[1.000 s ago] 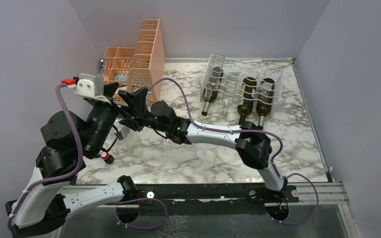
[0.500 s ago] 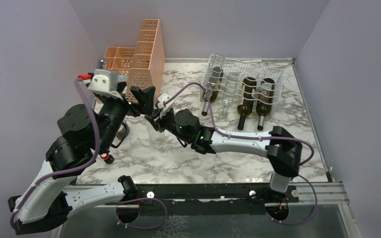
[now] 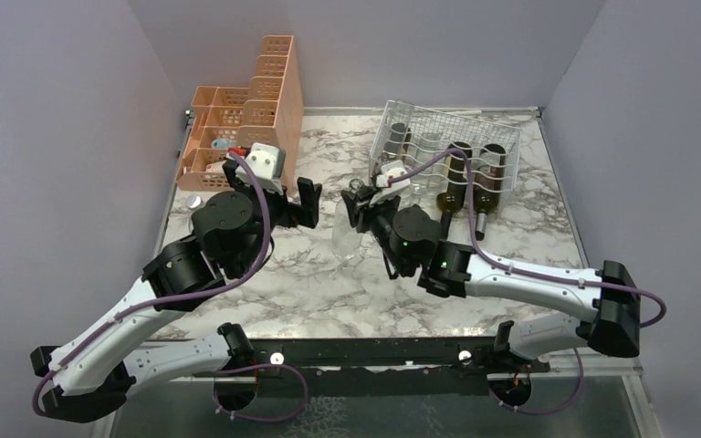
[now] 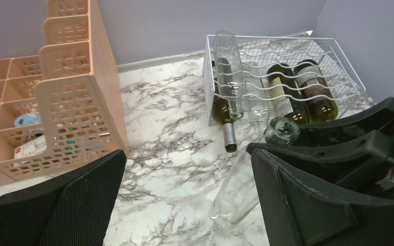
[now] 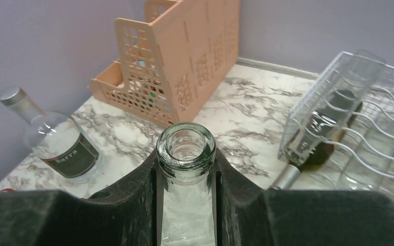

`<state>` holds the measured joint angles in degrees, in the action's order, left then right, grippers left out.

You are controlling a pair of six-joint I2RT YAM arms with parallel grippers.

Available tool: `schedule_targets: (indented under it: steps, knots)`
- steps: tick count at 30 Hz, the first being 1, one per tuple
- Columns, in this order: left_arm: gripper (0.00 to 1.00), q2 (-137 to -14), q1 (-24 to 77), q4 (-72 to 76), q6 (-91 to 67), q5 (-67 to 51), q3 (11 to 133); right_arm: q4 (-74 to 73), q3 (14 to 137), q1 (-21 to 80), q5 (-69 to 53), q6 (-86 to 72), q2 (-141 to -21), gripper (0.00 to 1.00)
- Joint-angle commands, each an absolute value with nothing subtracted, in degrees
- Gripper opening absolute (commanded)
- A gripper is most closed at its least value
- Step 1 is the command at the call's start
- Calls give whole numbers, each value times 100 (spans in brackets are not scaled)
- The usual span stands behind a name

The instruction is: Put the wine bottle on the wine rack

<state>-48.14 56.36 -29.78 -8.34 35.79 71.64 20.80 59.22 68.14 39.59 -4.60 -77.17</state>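
The wine bottle is clear glass, uncapped and tilted over the marble table. My right gripper is shut on its neck. In the right wrist view the bottle's open mouth sits tight in the right gripper. My left gripper stands open just left of the bottle, holding nothing. The left wrist view shows the bottle's body beside the right finger of that gripper. The wire wine rack stands at the back right, beyond the bottle, and holds several bottles.
A peach perforated organizer stands at the back left by the wall. A clear bottle with a dark label and silver cap is near the left wall. Purple walls close in the table on three sides.
My right arm has carried the clear bottle from the left side of the table rightward, close to the rack. The left arm has swung right after it, its gripper still open.
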Motion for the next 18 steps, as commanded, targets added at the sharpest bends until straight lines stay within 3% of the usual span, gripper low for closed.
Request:
schedule_targets:
  steps: [1, 6, 18]
  knots:
    - [99, -4734, 5647, -2330, -970, 3246, 6677, 1674, 5722, 6820, 4599, -855, -6998, 1]
    - [99, -4726, 5645, -1191, -1243, 3164, 5554, 886, 5803, 6820, 4867, -1131, -6390, 1]
    - [99, -5495, 5643, 1561, -623, 90, 4151, 60, 6186, 6820, 5567, -923, -5744, 1]
